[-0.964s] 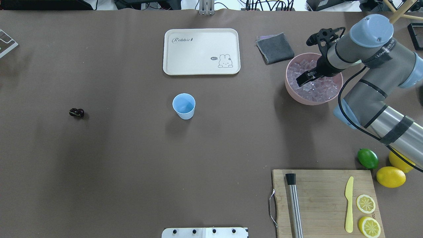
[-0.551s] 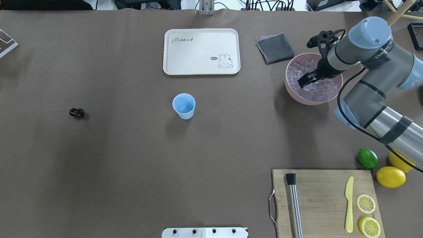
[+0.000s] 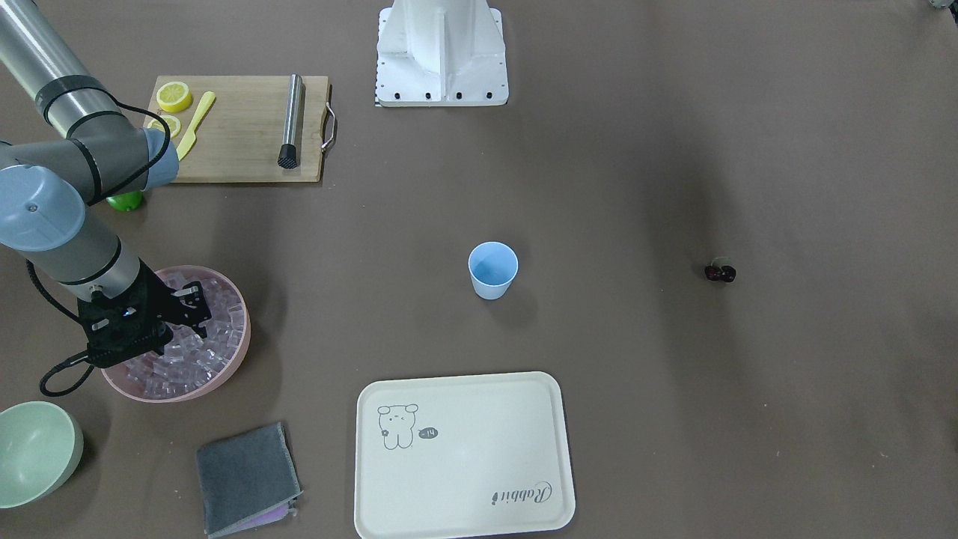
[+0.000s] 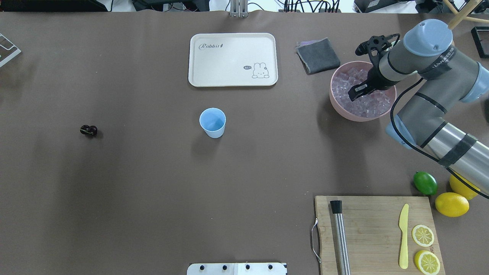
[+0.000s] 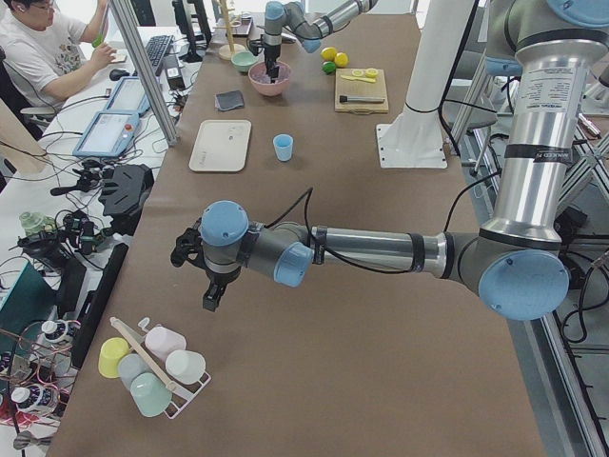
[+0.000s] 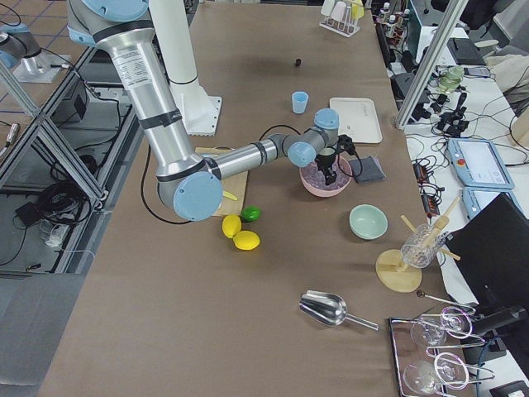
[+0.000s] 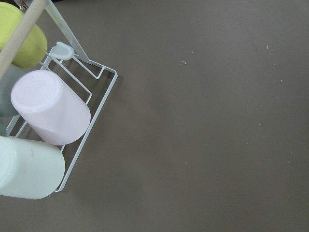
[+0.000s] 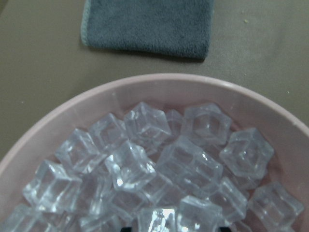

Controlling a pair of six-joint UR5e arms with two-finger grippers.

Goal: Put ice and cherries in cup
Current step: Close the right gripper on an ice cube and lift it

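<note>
Ice-picking is the step in hand: upper right of the overhead frame, the right tool (image 4: 358, 91) sits among the ice (image 4: 376, 101) in the pink bowl (image 4: 341, 110), jaws apart astride a cube, gripping nothing. Next it should close, lift, and carry to the light-blue cup (image 4: 212, 122) mid-frame. Whether the left tool (image 5: 211, 303) is open cannot be told

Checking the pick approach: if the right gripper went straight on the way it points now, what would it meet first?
The right gripper points down, so it would first meet the ice in the pink bowl. How much gap remains is unclear.
</note>
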